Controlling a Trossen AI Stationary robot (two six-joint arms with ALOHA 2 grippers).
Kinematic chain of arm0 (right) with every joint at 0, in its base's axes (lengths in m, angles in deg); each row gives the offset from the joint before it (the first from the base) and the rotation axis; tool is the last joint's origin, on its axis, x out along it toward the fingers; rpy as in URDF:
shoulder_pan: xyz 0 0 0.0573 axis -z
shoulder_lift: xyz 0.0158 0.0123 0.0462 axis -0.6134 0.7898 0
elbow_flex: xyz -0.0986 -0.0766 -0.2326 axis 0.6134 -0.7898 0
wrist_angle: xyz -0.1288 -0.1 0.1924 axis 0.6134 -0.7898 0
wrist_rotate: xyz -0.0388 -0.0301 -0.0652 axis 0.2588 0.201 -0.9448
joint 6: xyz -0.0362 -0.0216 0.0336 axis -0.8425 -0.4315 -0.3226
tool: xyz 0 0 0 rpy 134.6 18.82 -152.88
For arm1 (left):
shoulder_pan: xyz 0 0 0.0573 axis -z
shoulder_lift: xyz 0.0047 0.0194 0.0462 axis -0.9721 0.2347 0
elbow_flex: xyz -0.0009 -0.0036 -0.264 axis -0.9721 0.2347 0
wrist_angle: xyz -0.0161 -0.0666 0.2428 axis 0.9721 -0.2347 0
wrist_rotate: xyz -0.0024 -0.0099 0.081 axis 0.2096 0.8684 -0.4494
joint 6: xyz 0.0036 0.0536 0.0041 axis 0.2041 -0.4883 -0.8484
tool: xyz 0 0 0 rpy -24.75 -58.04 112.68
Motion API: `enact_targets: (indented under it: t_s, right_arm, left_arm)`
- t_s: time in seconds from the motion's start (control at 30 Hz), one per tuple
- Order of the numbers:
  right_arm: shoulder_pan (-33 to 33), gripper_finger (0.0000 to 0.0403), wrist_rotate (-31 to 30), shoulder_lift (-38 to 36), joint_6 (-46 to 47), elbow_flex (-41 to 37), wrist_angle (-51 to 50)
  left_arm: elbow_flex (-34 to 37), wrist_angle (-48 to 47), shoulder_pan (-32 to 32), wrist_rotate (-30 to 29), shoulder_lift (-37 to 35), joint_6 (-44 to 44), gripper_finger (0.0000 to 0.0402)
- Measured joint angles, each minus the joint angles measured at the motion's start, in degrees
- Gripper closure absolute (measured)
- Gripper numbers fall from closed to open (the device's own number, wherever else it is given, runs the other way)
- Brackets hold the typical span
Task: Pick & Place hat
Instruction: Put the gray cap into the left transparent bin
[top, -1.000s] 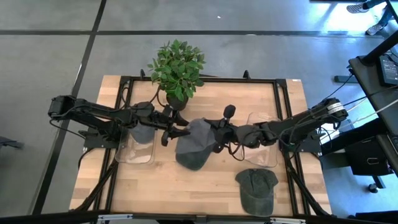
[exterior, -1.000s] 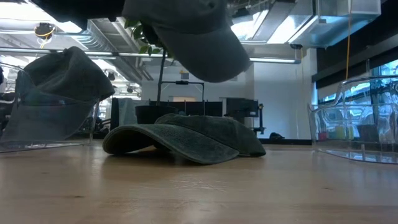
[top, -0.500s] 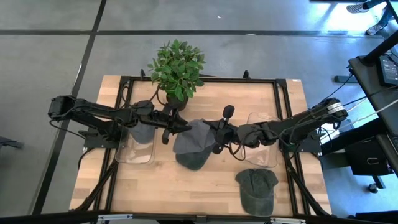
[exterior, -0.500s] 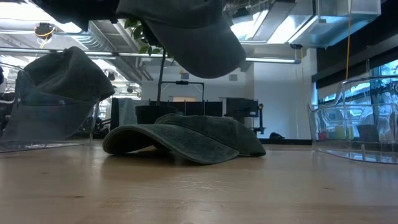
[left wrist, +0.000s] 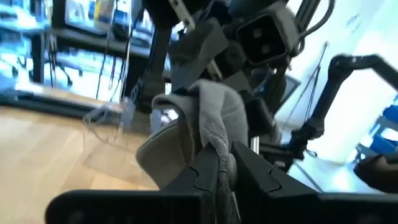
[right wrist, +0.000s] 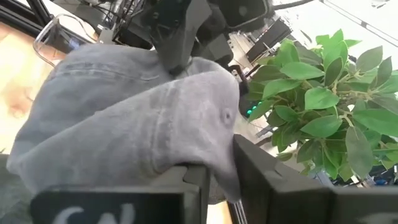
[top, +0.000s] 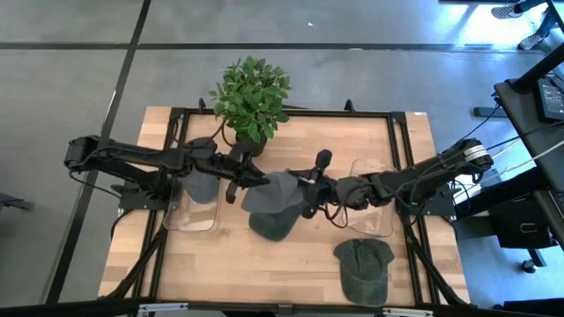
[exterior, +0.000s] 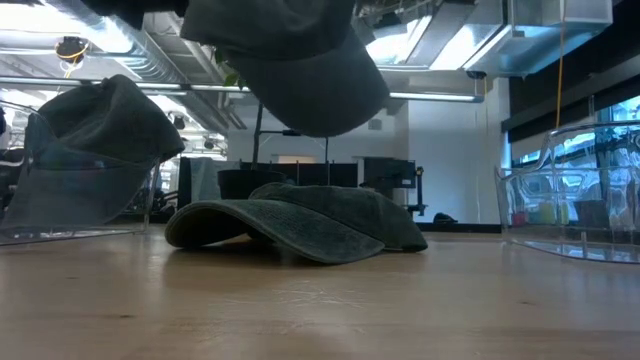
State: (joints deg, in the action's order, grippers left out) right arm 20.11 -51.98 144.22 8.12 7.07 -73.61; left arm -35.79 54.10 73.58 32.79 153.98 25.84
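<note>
Hat (top: 271, 204) leftward, both fingers' pinch wrist-seen.

The high view looks straight down on the whole wooden table (top: 229, 264). The low view sits at tabletop height, facing level into the room. Each wrist view looks close along its own fingers toward the other arm. All four share the raised grey cap (top: 269, 195) at the table's middle.
</note>
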Motion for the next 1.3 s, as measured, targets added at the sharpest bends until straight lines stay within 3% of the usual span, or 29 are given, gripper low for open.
enact_targets:
  t_s: [0.13,0.37,0.47,0.67,0.8,0.93,1.07,1.17,1.3]
  right_arm:
    - [-0.3,0.0290,-0.9,0.0,0.3,0.0,0.1]
    - [-2.5,0.0209,-14.1,-0.6,1.2,0.0,-4.4]
    - [-4.0,0.0202,-11.7,-2.4,7.4,0.0,-12.5]
    - [-4.5,0.0201,-2.7,-8.1,28.9,-0.4,-31.4]
    - [-4.6,0.0201,-3.3,-10.1,37.0,-1.4,-37.7]
    - [-4.6,0.0201,-6.5,-10.7,38.7,-2.0,-38.5]
    - [-4.6,0.0201,-6.6,-10.7,38.9,-2.1,-38.5]
    - [-4.6,0.0201,-6.6,-10.7,39.9,-2.1,-38.5]
    - [-4.6,0.0201,-6.6,-10.5,41.1,-2.1,-38.5]
  left_arm:
    - [-5.2,-11.0,0.0,0.4,0.0,0.0,0.0376]
    - [-18.4,-36.7,0.1,0.4,0.0,0.0,0.0376]
    - [-24.4,-46.7,0.1,0.1,0.0,0.0,0.0376]
    - [-36.4,-68.6,0.1,0.0,0.0,2.0,0.0376]
    - [-44.0,-85.6,0.1,-0.8,0.0,2.3,0.0375]
    - [-50.2,-97.9,0.2,-3.2,0.0,0.9,0.0375]
    - [-52.9,-107.1,0.9,-3.7,0.0,0.2,0.0374]
    - [-52.4,-113.0,1.7,-7.4,0.1,-1.3,0.0374]
    - [-48.6,-113.3,2.6,-10.5,0.4,-5.9,0.0374]
